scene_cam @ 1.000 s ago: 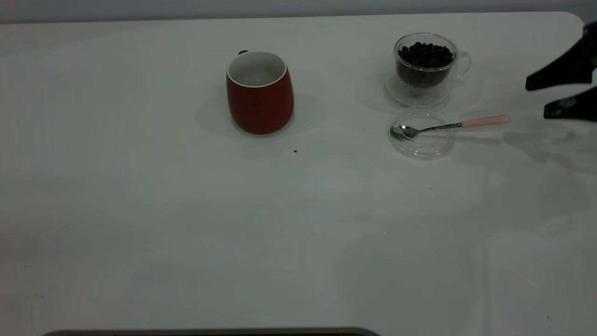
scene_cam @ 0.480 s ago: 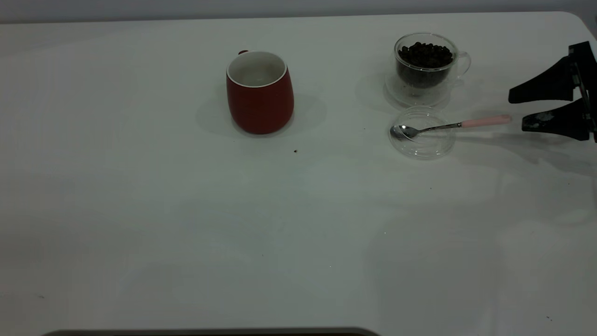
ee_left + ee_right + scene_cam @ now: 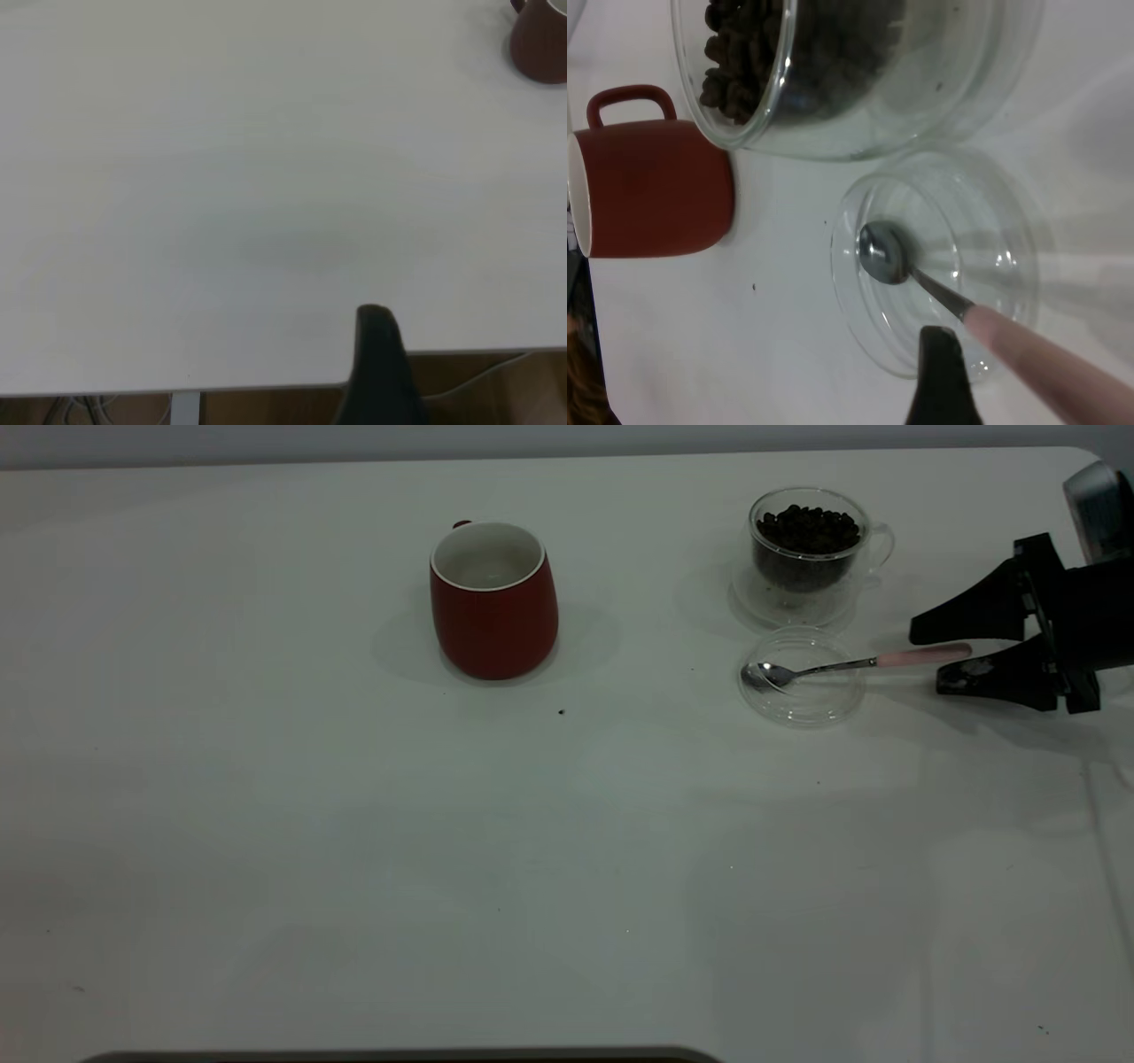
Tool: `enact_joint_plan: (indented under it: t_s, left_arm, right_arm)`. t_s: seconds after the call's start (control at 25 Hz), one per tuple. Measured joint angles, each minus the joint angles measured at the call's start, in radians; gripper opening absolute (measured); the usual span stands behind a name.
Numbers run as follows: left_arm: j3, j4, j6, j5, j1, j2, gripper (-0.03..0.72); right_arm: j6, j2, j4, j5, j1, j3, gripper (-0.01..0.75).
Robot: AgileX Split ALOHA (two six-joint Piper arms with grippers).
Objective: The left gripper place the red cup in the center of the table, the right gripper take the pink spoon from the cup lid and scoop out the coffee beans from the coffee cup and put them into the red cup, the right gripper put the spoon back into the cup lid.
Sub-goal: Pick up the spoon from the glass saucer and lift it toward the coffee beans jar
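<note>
We are looking down on a broad white tabletop [image 3: 354,850] with a rounded far corner, its surface catching soft, uneven light and showing faint grey shadows. A plain pale wall [image 3: 532,438] is running along the far edge. Beyond the near edge, we are seeing brown wooden flooring [image 3: 478,390] and some loose cables [image 3: 75,409] underneath.

Dark red cup [image 3: 493,607], white inside; pink-handled spoon [image 3: 855,662]; black beans [image 3: 807,528].

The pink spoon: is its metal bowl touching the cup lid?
Touching. In the right wrist view the pink spoon lies with its bowl on the floor of the cup lid.
</note>
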Motion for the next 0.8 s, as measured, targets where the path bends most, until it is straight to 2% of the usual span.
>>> enact_joint_plan:
  t_s: [0.2, 0.36, 0.52, 0.72, 0.76, 0.8]
  left_arm:
    - [0.0, 0.0, 0.0, 0.0, 0.0, 0.0, 0.587]
    - [0.0, 0.0, 0.0, 0.0, 0.0, 0.0, 0.587]
    - [0.0, 0.0, 0.0, 0.0, 0.0, 0.0, 0.587]
    - [0.0, 0.0, 0.0, 0.0, 0.0, 0.0, 0.587]
    - [0.0, 0.0, 0.0, 0.0, 0.0, 0.0, 0.587]
    - [0.0, 0.0, 0.0, 0.0, 0.0, 0.0, 0.587]
  right_arm:
    - [0.0, 0.0, 0.0, 0.0, 0.021, -0.004, 0.566]
    - [0.0, 0.0, 0.0, -0.006, 0.022, -0.005, 0.5]
    - [0.0, 0.0, -0.007, -0.006, 0.022, -0.007, 0.361]
    - [0.0, 0.0, -0.02, 0.019, 0.022, -0.008, 0.139]
    - [0.0, -0.001, -0.018, 0.036, 0.021, -0.008, 0.104]
    - [0.0, -0.001, -0.018, 0.043, 0.021, -0.008, 0.1]
